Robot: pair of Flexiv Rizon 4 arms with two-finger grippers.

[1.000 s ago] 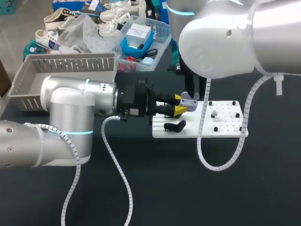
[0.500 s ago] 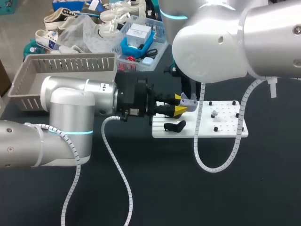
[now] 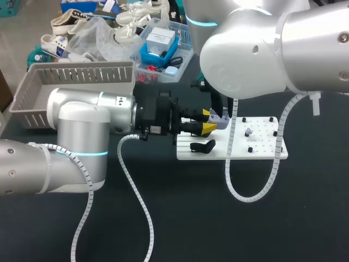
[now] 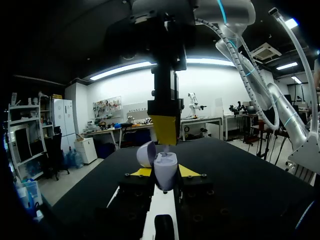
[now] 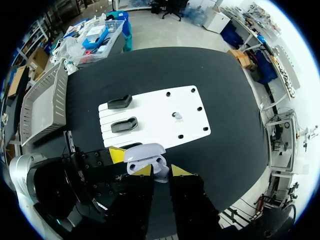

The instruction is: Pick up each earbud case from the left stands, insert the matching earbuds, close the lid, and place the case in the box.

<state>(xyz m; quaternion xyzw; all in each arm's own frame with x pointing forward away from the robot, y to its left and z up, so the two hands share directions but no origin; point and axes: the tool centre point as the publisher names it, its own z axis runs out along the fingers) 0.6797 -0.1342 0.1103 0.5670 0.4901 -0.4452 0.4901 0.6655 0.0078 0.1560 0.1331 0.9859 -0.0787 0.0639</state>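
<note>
Basket (image 3: pixel 32 87): far-left corner of the counter (image 3: pixel 191 218).
Left tool (image 3: pixel 208 120): clamped on the case (image 3: pixel 220 117), over the board's (image 3: pixel 264 147) left edge.
Case: mouth up, lid swung open.
Right tool (image 5: pixel 161 171): directly above the case; grip cannot be told.
Board: well in from the counter's near edge.

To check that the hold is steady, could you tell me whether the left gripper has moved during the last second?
No. In the head view the left gripper keeps its place at the white board's left edge, shut on the lilac case.
</note>
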